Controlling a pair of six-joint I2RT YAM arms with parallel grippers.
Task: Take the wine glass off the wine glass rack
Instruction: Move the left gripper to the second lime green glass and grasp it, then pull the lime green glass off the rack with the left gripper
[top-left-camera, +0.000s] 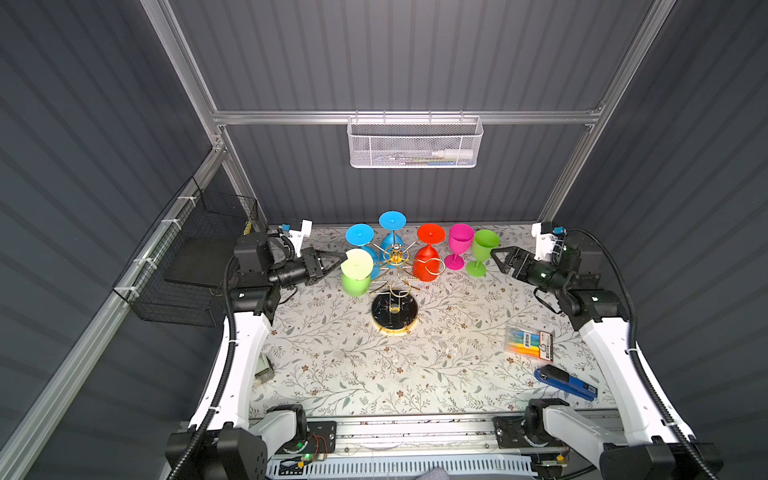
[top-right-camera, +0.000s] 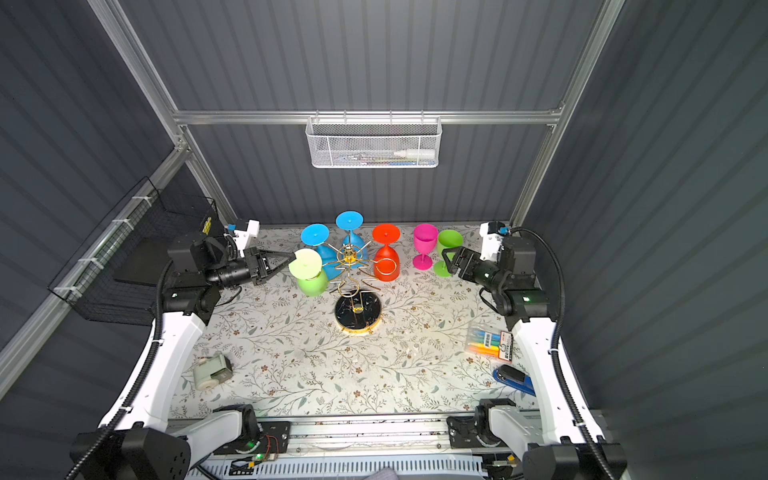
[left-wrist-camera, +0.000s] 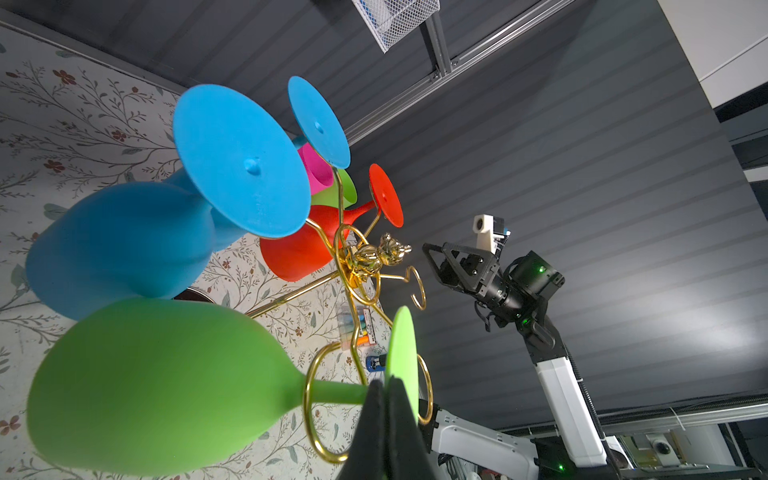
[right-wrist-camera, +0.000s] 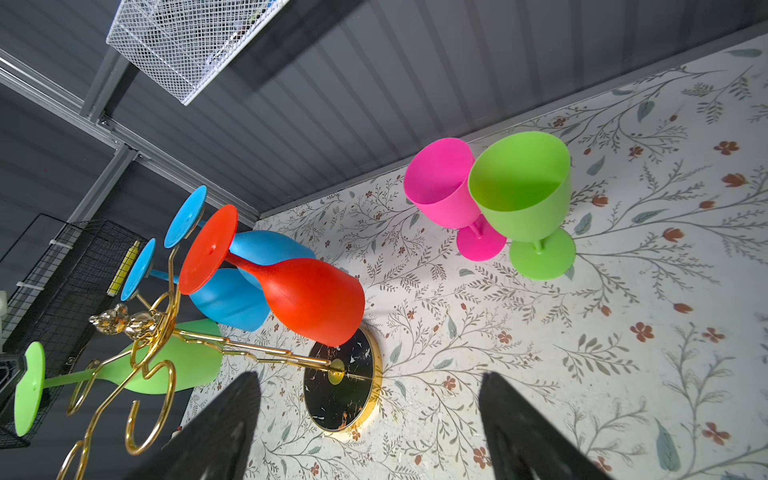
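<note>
while the left gripper (top-left-camera: 343, 259) pinches the green wine glass (top-left-camera: 356, 272), we plan the slide-out

its jaws are clamped on the foot (left-wrist-camera: 401, 353). the glass hangs bowl-down in a loop (left-wrist-camera: 308, 399) of the wine glass rack (top-left-camera: 395, 311), close by a blue glass (left-wrist-camera: 124, 245). we'd draw it outward through the loop's gap, slow and level, so the stem (left-wrist-camera: 336, 392) clears without tipping the rack. right gripper (top-left-camera: 497, 256) hangs apart, jaws wide, empty

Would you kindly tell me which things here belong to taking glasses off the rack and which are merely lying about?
Job in hand: wine glass rack; hanging green wine glass, its foot pinched by the left hand; red wine glass; blue wine glasses.
Lying about: marker pack; blue stapler; white mesh basket; black wire basket.
</note>
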